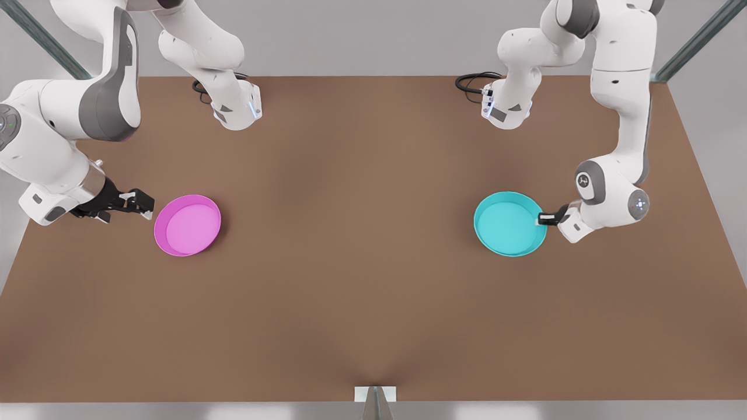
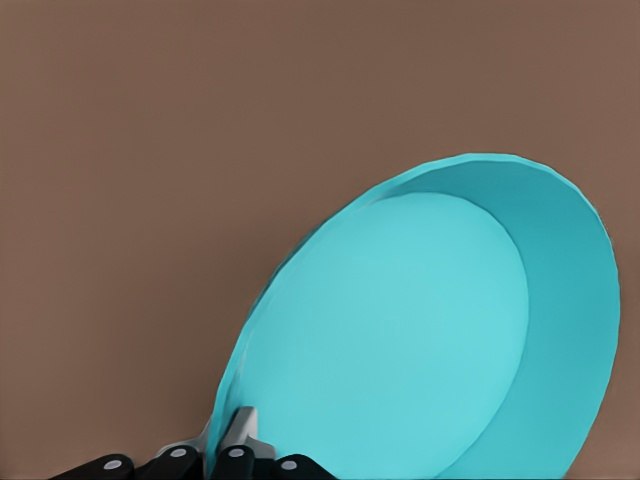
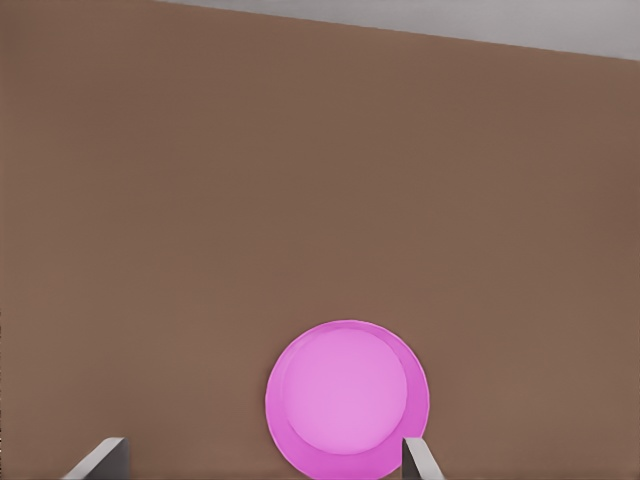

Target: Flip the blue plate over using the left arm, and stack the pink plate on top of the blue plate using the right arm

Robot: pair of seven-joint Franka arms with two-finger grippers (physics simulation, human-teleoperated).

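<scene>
A brown table [image 1: 373, 291] is carrying 2 plates. On the front view's right, the left gripper [image 1: 544, 219] is pinching the blue plate [image 1: 509, 224] at its rim. The left wrist view is showing that rim clamped. The right gripper [image 1: 143, 205], spread, is facing the pink plate [image 3: 345, 400] just ahead.

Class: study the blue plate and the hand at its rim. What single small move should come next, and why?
Probably the left hand should lift and start turning its wrist. It looks shut on the rim of the blue plate, which lies open side up on the table, unflipped. The right hand waits open beside the pink plate.
</scene>
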